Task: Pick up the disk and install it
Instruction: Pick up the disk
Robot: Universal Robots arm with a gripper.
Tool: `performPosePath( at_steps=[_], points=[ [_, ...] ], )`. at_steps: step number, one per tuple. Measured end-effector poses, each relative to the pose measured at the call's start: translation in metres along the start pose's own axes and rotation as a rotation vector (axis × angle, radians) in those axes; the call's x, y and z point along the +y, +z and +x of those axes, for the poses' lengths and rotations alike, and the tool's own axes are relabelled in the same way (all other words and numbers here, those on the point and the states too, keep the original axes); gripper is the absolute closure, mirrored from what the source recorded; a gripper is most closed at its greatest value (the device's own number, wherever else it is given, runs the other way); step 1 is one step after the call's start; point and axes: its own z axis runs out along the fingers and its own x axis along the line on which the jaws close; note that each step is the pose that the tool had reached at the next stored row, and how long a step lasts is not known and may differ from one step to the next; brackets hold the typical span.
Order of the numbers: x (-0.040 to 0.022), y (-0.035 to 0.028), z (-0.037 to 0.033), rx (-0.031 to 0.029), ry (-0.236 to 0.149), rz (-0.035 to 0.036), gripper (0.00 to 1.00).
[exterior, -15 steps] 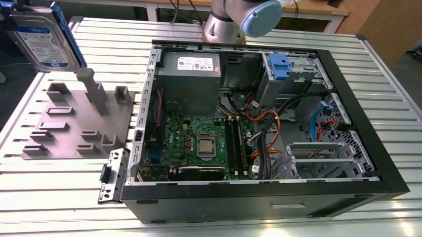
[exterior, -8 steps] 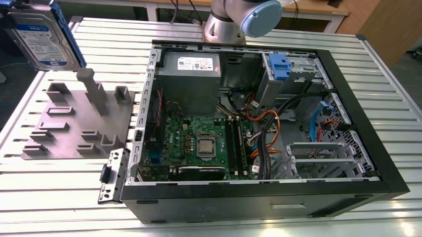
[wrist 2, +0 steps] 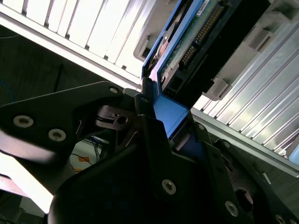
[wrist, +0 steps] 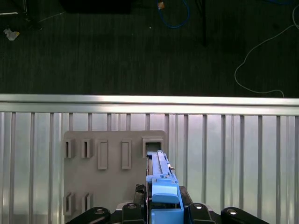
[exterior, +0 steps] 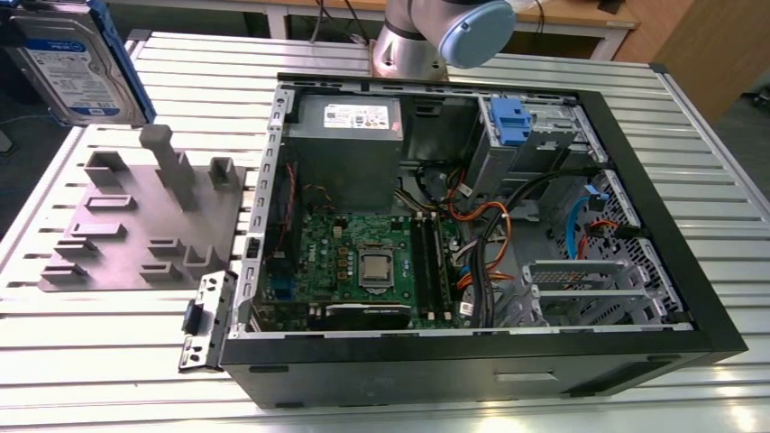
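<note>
at the exterior view's far left we find the disk (exterior: 72,63), held clear of the table (exterior: 108,361) with its label face toward the camera, outside the computer case (exterior: 481,370). in the first wrist view the gripper (wrist: 164,210) is clenched on the disk's blue end rail, one finger on each side. the disk projects edge-on over a corner slot of the grey moulded plate (exterior: 132,225). this plate rests on the table just beside the case. further right, the arm (exterior: 421,36) stands behind the open case. we see the motherboard (exterior: 361,257) exposed inside. a blue clip (exterior: 510,122) sits in the far drive bay.
</note>
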Motion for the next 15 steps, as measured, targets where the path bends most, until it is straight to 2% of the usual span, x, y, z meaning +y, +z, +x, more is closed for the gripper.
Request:
performPosePath(
  at_steps=[15],
  points=[
    [0.0,-0.0079,-0.0002,0.0,0.0,0.0001,0.64]
  ],
)
